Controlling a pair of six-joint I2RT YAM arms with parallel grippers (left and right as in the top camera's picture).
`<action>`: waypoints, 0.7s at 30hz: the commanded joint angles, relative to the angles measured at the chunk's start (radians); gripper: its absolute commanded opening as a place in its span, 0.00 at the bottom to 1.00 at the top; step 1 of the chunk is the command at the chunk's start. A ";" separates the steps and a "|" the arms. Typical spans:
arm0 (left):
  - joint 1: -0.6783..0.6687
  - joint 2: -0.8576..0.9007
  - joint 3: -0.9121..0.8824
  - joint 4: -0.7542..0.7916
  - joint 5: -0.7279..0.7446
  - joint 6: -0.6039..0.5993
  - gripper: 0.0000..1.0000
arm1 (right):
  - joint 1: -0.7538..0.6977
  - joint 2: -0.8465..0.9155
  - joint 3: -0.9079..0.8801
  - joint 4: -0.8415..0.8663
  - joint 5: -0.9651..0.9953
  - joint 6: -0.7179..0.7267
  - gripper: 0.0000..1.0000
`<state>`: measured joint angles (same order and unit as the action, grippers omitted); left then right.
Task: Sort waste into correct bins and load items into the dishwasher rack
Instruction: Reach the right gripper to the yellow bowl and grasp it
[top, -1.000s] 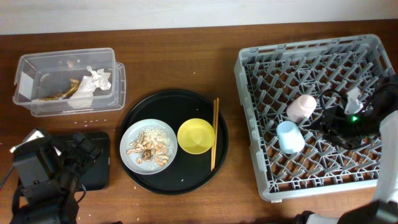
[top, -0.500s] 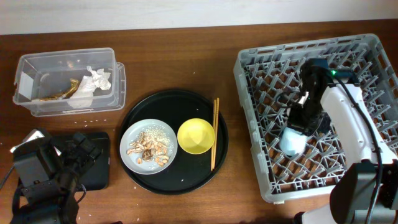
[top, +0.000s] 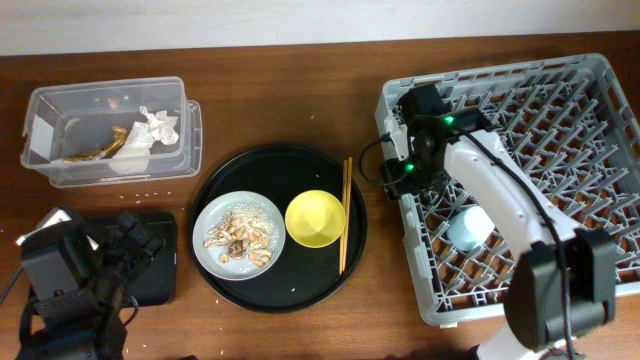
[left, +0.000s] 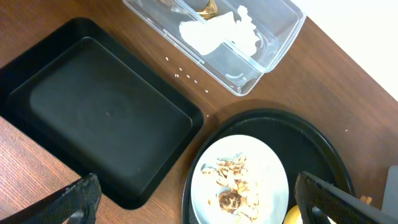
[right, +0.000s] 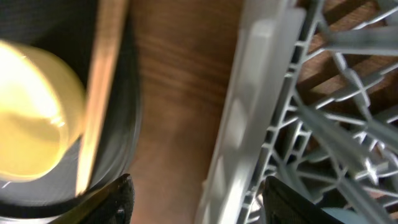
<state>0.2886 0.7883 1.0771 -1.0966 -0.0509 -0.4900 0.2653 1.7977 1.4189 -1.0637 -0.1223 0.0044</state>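
Note:
The grey dishwasher rack (top: 560, 100) fills the right side. A light-blue cup (top: 468, 226) lies in it; the pink cup is hidden under my right arm. My right gripper (top: 393, 172) is open and empty over the rack's left wall (right: 249, 106), beside the chopsticks (right: 102, 87) and yellow bowl (right: 31, 124). The grey plate (top: 207, 235) carries tan food scraps (top: 240, 238). My left gripper (top: 130, 240) is open and empty above the shallow black tray (left: 99, 118). The clear box (top: 100, 95) holds the white napkin (top: 155, 125) and brown scraps (top: 100, 148).
The plate, the yellow bowl (top: 315, 218) and the chopsticks (top: 345, 215) sit on a big round black tray (top: 280, 160) at the table's middle. A strip of bare wood (right: 174, 93) separates that tray from the rack.
My right arm has swung from the rack's right side across to its left edge. The pink cup, seen in the rack earlier, is now covered by the arm. The left arm has not moved.

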 joint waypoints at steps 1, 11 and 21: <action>0.002 -0.001 0.001 0.003 0.006 0.006 0.99 | 0.003 0.065 -0.008 0.022 0.060 0.015 0.67; 0.002 -0.001 0.001 0.003 0.006 0.006 0.99 | 0.003 0.090 -0.009 0.247 -0.014 0.207 0.12; 0.002 -0.001 0.001 0.003 0.006 0.006 0.99 | 0.077 -0.026 0.359 -0.205 -0.235 0.207 0.47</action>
<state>0.2886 0.7883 1.0771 -1.0962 -0.0509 -0.4900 0.2726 1.8179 1.7100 -1.2247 -0.2146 0.2092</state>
